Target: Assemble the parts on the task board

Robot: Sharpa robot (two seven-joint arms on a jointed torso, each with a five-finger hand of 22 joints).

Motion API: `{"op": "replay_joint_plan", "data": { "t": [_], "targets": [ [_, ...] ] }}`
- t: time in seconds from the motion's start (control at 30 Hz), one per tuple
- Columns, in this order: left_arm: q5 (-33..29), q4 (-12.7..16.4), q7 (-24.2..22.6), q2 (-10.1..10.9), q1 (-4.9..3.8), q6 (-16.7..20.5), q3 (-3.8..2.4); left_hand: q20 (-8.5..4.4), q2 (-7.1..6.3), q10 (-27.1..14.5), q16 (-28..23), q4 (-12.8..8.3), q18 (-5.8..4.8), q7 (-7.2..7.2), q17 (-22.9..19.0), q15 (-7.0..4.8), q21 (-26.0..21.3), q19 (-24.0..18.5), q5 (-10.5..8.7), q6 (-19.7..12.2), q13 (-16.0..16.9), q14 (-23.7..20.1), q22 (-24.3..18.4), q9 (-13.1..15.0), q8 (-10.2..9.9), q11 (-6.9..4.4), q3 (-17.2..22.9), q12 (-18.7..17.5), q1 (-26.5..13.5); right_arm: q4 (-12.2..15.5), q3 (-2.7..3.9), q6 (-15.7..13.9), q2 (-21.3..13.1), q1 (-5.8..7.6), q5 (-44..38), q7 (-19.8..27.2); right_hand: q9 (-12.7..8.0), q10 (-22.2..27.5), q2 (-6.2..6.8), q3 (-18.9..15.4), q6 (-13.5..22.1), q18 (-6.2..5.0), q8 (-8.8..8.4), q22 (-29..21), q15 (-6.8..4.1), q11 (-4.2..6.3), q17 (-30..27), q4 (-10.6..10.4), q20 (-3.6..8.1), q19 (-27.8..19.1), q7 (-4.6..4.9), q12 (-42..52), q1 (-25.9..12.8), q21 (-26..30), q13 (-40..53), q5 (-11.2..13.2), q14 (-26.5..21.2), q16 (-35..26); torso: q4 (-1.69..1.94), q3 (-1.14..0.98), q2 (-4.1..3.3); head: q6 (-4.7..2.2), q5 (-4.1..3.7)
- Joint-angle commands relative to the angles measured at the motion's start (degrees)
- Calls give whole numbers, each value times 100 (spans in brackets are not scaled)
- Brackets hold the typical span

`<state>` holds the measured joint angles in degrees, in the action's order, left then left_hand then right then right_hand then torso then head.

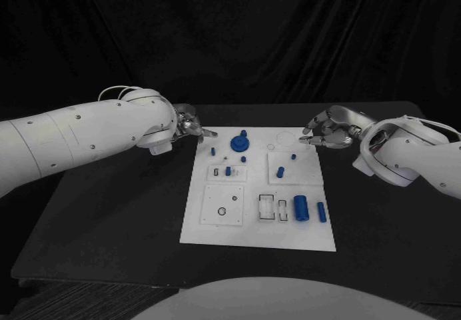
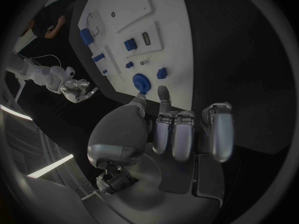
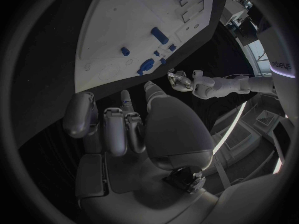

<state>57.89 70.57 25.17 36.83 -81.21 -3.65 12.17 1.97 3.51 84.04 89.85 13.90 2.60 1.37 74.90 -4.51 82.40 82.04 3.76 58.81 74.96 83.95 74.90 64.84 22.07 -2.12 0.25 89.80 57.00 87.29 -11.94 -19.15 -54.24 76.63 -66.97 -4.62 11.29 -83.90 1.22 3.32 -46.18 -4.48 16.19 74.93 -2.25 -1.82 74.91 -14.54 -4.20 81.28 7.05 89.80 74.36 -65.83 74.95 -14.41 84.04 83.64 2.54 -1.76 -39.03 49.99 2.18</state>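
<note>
Black table (image 1: 106, 227): carries one white task board (image 1: 258, 220) at its middle.

Task board: rectangular plate with several raised panels and slots.

Left hand (image 1: 188, 127): hovers at the board's far left corner; fingers curled inward, nothing held, as the left wrist view shows (image 2: 181, 134).

Right hand (image 1: 328, 129): hovers at the board's far right corner; fingers curled in, nothing between them, confirmed in the right wrist view (image 3: 124, 127).

Blue parts, on the board: large cylinder (image 1: 300, 207) near the right edge, slim rod (image 1: 321, 212) just beside it; round geared piece (image 1: 240, 142) near the far edge; small pegs (image 1: 280, 171) mid-board.
</note>
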Motion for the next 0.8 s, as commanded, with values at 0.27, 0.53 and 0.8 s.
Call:
{"op": "replay_joint_plan", "data": {
  "t": [0.27, 0.53, 0.8],
  "targets": [
    [95, -494, -288, -302, 10, -426, -4, 43, 44, 596, 15, 81, 22, 81, 1510, 54, -108, -82, -50, -341, 1504, 605, 913, 77, -65, 58, -122, 20, 88, 5, 4, 43, 11, -13, -8, -78, -9, -610, 6, -26, -24, -74, -3, 742, 27, -29, 758, 4, 1, -54, -1, 20, 20, 24, 1505, -27, 411, -35, -7, 21, -24, 1, -18],
    [96, -734, -429, -464, 39, -567, -3, 72, 62, 596, 15, 116, 30, 122, 1510, 88, -145, -117, -60, -448, 1504, 605, 903, 69, -131, 95, -162, 20, 111, -2, 4, 43, 23, -14, -8, -71, -10, -610, 2, -22, -24, -76, -4, 738, 26, -28, 748, 9, 1, -57, -2, 20, 30, 37, 1505, -44, 409, -43, -12, 16, -12, 1, 1],
    [96, -903, -422, -565, 134, -698, -3, 84, 77, 596, 15, 121, 37, 134, 1510, 101, -172, -145, -56, -470, 1504, 605, 891, 61, -155, 108, -169, 20, 129, -1, 4, 44, 28, -14, -8, -72, -10, -610, 2, -22, -24, -76, -4, 738, 26, -28, 748, 9, 1, -57, -2, 20, 30, 37, 1505, -44, 409, -43, -10, 8, 2, 1, -26]
  ]
}}
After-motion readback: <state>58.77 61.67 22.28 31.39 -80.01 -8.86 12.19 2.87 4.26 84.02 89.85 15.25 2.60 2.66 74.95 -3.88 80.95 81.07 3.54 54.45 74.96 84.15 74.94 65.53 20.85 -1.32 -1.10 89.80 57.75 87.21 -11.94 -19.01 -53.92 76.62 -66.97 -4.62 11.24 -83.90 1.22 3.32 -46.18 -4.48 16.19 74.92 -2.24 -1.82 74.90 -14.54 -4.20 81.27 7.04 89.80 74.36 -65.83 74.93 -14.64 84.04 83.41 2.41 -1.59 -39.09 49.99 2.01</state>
